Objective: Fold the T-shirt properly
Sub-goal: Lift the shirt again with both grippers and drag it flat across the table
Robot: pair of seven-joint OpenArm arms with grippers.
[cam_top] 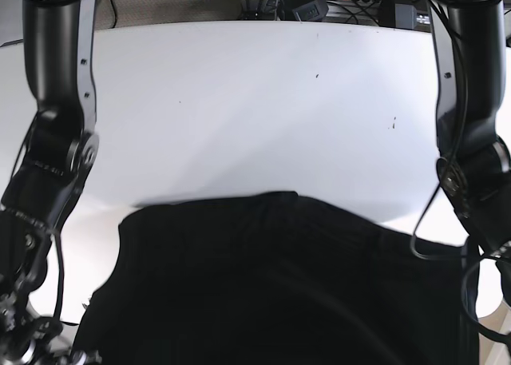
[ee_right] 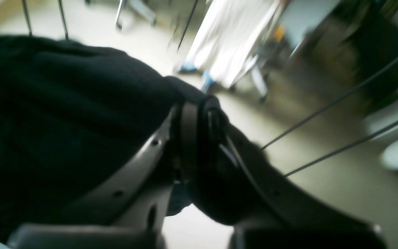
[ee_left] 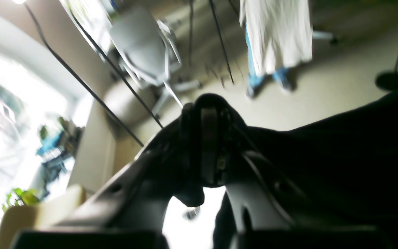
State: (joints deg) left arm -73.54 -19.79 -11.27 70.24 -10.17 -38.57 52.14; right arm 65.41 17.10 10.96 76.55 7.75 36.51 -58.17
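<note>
Black T-shirt [cam_top: 279,285] lifted, spread wide across lower base view, hanging between both arms; upper hem line uneven, slight hump near centre. Fabric dark, no print visible, faint folds only.

L wrist view: left gripper [ee_left: 208,138] clamped on a bunch of T-shirt [ee_left: 340,155], cloth wrapped over fingertips and trailing off to frame right. Blurred.

R wrist view: right gripper [ee_right: 202,138] pinched shut on T-shirt [ee_right: 64,114] edge, cloth draped off to frame left, covering most of that side. Also blurred.

Base view: right arm [cam_top: 56,141] at frame left, left arm [cam_top: 471,141] at frame right, both reaching down toward near corners of shirt; grippers themselves out of frame there. White table [cam_top: 255,109] bare beyond shirt, a few small dark specks, wide room fwd to far edge. Cables & black boxes [cam_top: 311,1] past far table edge.

Wrist bkgd: office chair [ee_left: 143,45], person in white coat [ee_left: 275,34], thin cables [ee_left: 92,86], floor. All soft-focus.
</note>
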